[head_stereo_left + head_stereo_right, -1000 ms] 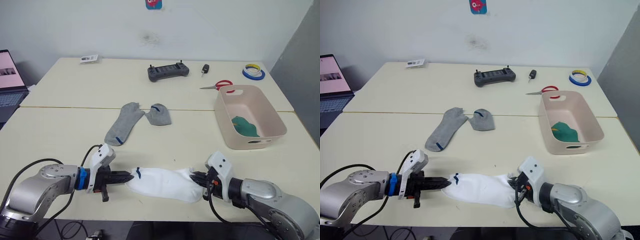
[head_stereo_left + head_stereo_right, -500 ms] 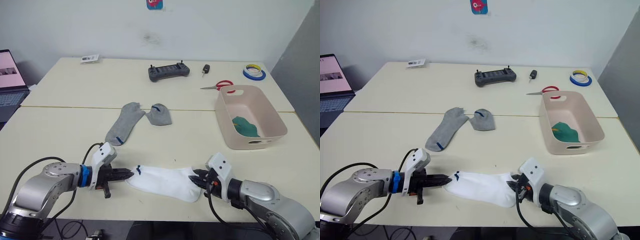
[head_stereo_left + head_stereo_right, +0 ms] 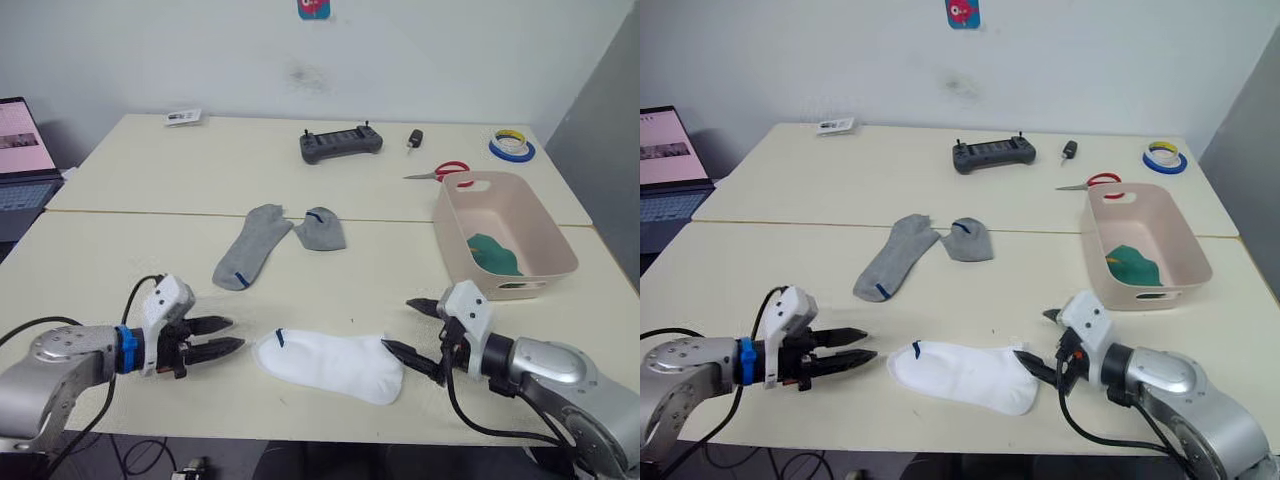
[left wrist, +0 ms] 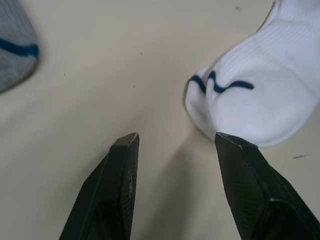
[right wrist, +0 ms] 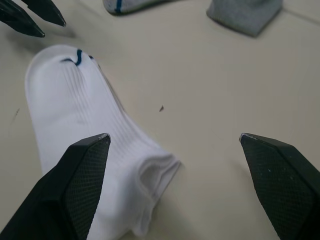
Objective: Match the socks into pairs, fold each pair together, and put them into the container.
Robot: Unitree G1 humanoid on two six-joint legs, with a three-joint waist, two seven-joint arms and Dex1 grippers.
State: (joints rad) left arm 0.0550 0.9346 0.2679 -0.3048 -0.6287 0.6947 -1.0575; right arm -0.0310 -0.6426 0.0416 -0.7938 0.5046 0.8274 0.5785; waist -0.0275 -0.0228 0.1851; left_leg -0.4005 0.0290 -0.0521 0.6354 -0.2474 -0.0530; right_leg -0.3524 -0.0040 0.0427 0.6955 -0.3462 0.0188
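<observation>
From the head view I see the white sock pair (image 3: pixel 328 364), two soft ankle socks stacked with small blue marks at one end, lying flat near the front edge of the cream tabletop (image 3: pixel 130 210). My left claw (image 3: pixel 218 337) sits just beside its blue-marked end, fingers spread and holding nothing. My right claw (image 3: pixel 420 333) is just off the cuff end, spread wide and also empty. The two grey socks with blue marks (image 3: pixel 275 240) lie separately toward the middle of the tabletop, and the pale pink rectangular plastic tub (image 3: pixel 505 236) stands by the right edge with a green sock (image 3: pixel 491 252) already inside.

In the left wrist view the blue-marked end (image 4: pixel 235 95) lies just ahead of my right-hand finger (image 4: pixel 247 185), close to touching it, and both sock layers show there. To fold well, I judge I should pinch both layers at this end together, lift low, and carry it over onto the cuff.

In the right wrist view the cuff end (image 5: pixel 150 175) lies beside one finger (image 5: pixel 75 180), with the open cuff mouth visible. I would keep this claw pressing or holding the cuff down so the pair does not slide while the other end comes across, then take the folded bundle to the tub.
</observation>
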